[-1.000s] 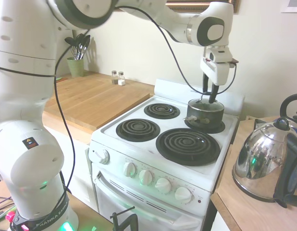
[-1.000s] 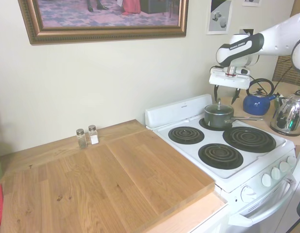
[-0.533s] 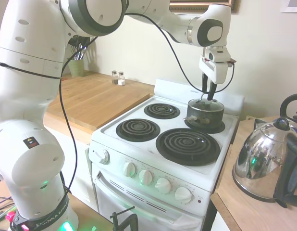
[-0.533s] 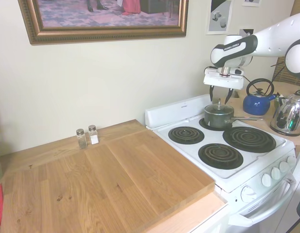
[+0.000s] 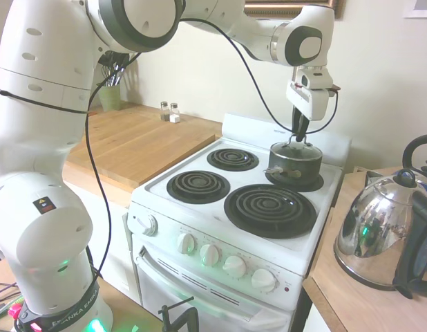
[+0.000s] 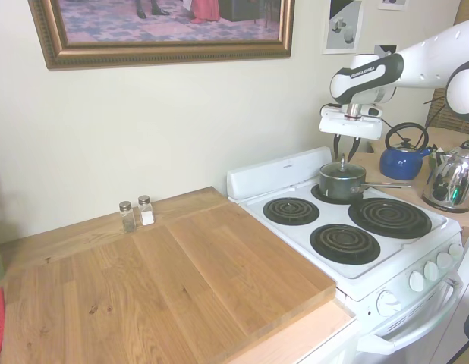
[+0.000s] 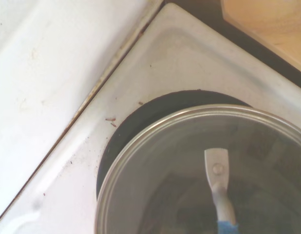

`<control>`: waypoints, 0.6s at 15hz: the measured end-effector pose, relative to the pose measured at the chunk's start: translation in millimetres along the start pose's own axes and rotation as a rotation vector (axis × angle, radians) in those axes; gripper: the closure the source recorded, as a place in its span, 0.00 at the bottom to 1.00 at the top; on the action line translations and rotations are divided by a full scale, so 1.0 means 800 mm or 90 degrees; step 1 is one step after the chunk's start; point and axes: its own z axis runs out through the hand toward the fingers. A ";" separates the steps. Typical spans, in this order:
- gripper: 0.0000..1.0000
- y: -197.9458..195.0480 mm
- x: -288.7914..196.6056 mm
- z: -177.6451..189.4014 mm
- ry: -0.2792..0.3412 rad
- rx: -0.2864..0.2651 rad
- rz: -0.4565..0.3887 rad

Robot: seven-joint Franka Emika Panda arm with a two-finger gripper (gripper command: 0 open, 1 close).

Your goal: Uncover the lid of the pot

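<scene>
A: Jaw condition?
B: The gripper [image 5: 300,132] hangs just above the lid [image 5: 294,149]; its fingers overlap in one outside view, but the other shows them partly open.
A: Lid location?
B: Seated on the pot [image 6: 342,182], far right burner of the stove [image 5: 200,214]. The wrist view crops its rim.

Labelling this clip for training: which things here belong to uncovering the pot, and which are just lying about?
Part of the job:
- lid, seated on the pot
- pot, on the back burner
- claw, over the lid's handle

Lying about:
- chrome kettle
- blue kettle
- salt and pepper shakers
- utensil holder
- wooden counter
</scene>
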 end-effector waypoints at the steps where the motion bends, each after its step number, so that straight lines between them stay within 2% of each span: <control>1: 1.00 0.000 0.000 0.001 -0.001 0.000 -0.002; 9: 1.00 -0.002 0.003 0.004 -0.007 -0.004 -0.019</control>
